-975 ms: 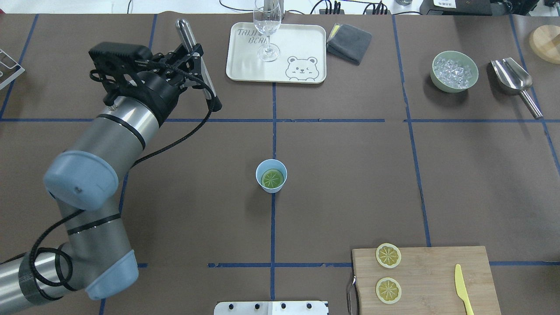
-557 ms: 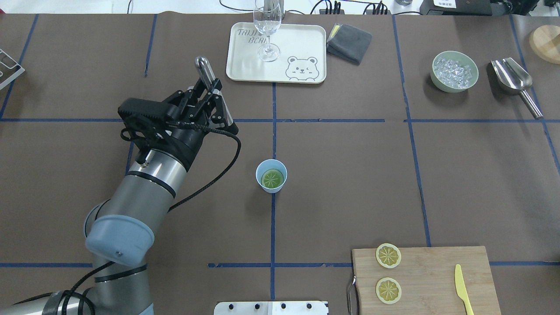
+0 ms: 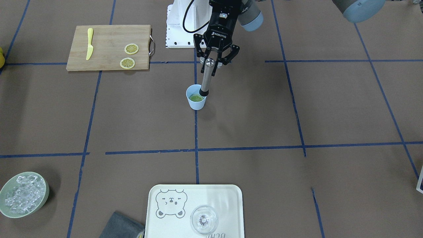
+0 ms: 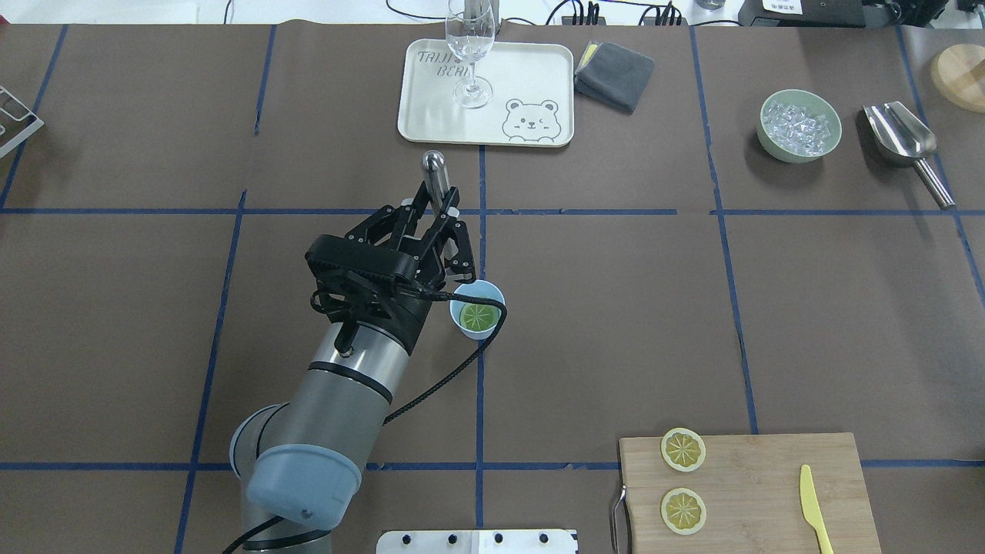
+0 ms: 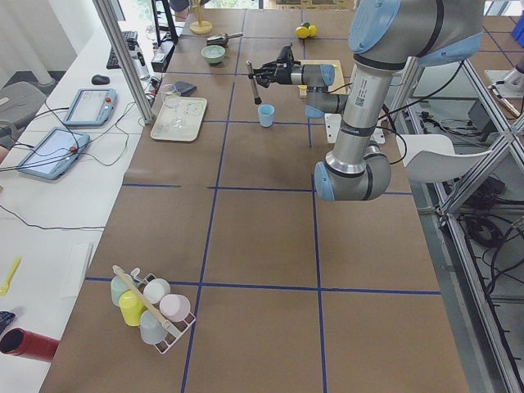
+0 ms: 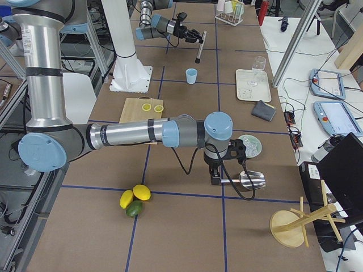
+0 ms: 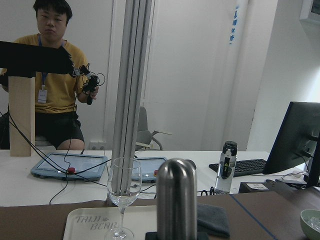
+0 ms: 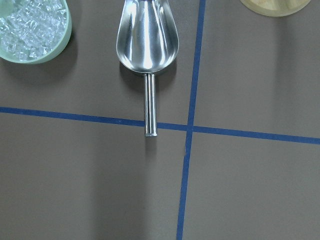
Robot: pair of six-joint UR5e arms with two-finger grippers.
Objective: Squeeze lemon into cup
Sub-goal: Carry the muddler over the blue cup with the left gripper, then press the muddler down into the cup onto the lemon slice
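The light blue cup [image 4: 477, 308] stands at the table's middle with one lemon slice [image 4: 477, 315] lying flat inside; both also show in the front view, the cup [image 3: 196, 101] and the slice [image 3: 196, 98]. My left gripper [image 4: 444, 214] is shut on a steel muddler [image 4: 435, 173], just left of and behind the cup. In the front view the muddler's black tip [image 3: 204, 93] hangs by the cup's rim under the gripper [image 3: 215, 59]. Two more lemon slices [image 4: 682, 449] [image 4: 682, 510] lie on the cutting board [image 4: 762, 477]. My right gripper [image 6: 218, 170] hovers over the scoop; it is open.
A yellow knife [image 4: 812, 508] lies on the board. A white tray [image 4: 531, 77] with a wine glass [image 4: 469, 54] and a grey cloth [image 4: 614, 75] sit at the back. A green bowl of ice [image 4: 799, 125] and a steel scoop [image 4: 904, 142] are at the back right.
My left arm has swung right and back toward me, carrying the muddler from the far left to just beside the cup. The cup and slices have not moved.
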